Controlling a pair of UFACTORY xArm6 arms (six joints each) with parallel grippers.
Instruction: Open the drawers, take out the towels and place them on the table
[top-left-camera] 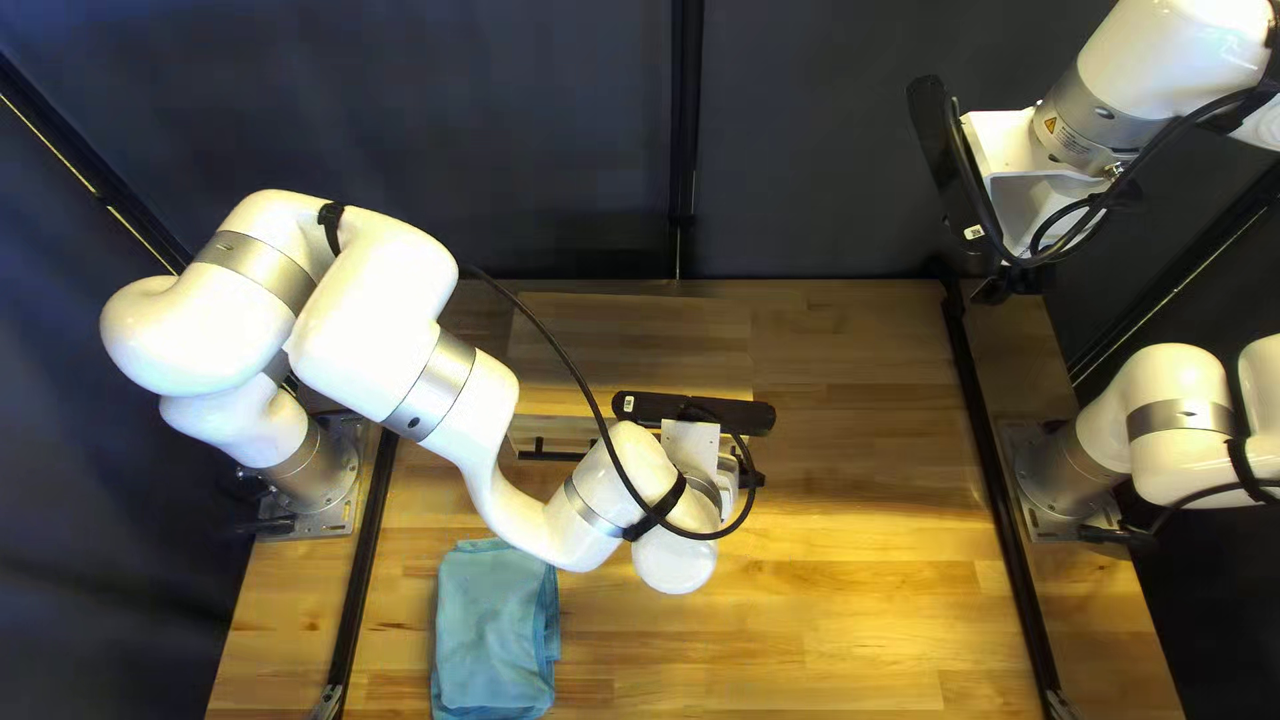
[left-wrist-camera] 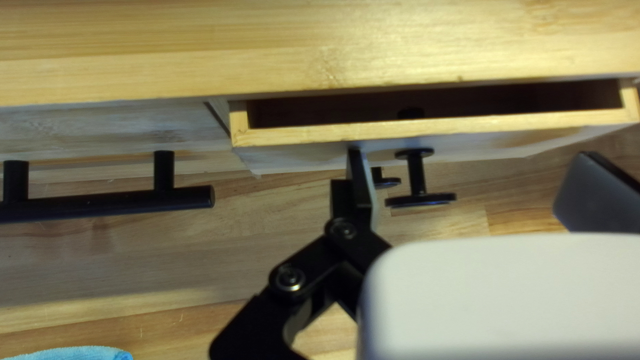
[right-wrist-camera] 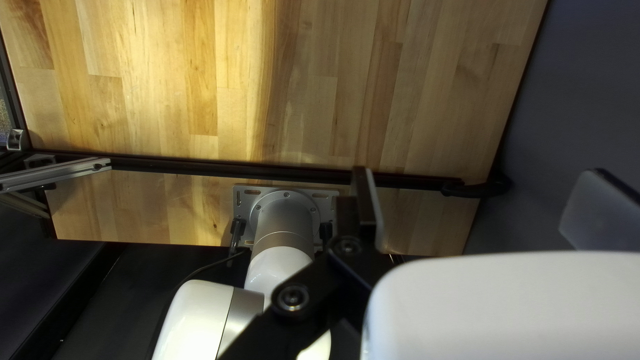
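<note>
A low wooden drawer unit (top-left-camera: 625, 345) stands mid-table. In the left wrist view its right drawer (left-wrist-camera: 430, 125) is pulled out a little; the slot shows only a dark inside, no towel visible. The drawer's black round knob (left-wrist-camera: 420, 175) sits between the fingers of my left gripper (left-wrist-camera: 475, 185), which is open and touches nothing. The left drawer with its black bar handle (left-wrist-camera: 100, 202) looks closed. A light blue towel (top-left-camera: 495, 630) lies folded on the table near the front edge. My right gripper (right-wrist-camera: 482, 210) is open and empty, raised high above its own arm base.
The left arm's forearm (top-left-camera: 450, 400) stretches past the unit's left edge and front and hides little of its top. The towel's edge shows at the bottom left of the left wrist view. Bare wooden table (top-left-camera: 860, 560) spreads to the right of the unit.
</note>
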